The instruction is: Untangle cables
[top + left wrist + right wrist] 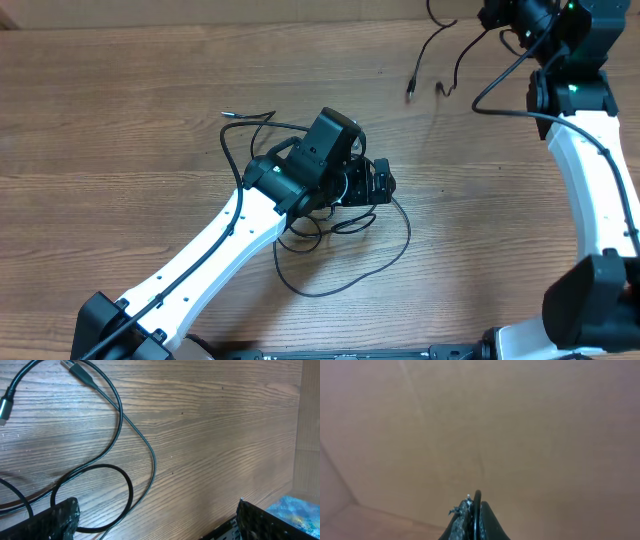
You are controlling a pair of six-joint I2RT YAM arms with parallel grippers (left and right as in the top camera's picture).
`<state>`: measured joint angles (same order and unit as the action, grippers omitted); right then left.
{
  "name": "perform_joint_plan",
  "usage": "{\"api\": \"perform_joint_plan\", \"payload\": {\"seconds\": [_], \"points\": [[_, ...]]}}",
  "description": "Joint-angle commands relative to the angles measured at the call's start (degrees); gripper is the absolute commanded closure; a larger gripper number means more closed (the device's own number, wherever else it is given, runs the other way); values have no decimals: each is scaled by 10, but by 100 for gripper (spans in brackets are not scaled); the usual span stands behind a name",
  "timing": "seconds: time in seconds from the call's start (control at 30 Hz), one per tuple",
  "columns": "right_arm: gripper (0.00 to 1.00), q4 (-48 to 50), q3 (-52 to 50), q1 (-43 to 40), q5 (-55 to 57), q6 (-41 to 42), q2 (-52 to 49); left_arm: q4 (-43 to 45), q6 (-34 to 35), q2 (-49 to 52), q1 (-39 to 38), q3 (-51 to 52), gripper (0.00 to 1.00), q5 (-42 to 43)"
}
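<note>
Left tool (382, 182): jaws wide apart, well above tangled cables (340, 255) at worktop (120, 120) centre. Right tool (473, 515): clamped on loose cable (432, 48) at 1 o'clock. Advise: centre single strand between jaws before closing, then draw slowly toward 7 o'clock.

1. The tangled cables (330, 228) lie on the table (120, 120) at its centre, with loops spreading toward 5 o'clock.
2. The left gripper (382, 183) sits above them, its arm running to 7 o'clock.
3. A loose cable (421, 60) lies at 1 o'clock, its far end in the right gripper (497, 15).
</note>
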<state>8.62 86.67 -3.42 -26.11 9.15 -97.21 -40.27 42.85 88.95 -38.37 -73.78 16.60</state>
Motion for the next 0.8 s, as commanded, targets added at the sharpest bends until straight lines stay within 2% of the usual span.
{"api": "perform_joint_plan", "payload": {"seconds": [0.0, 0.4, 0.77], "points": [[96, 25, 15, -12, 10, -2, -27, 0, -13, 2, 2, -9, 0, -7], [96, 81, 15, -50, 85, -2, -104, 0, -13, 2, 2, -9, 0, -7], [96, 81, 15, -149, 96, 0, -153, 0, -13, 2, 2, -9, 0, -7]]}}
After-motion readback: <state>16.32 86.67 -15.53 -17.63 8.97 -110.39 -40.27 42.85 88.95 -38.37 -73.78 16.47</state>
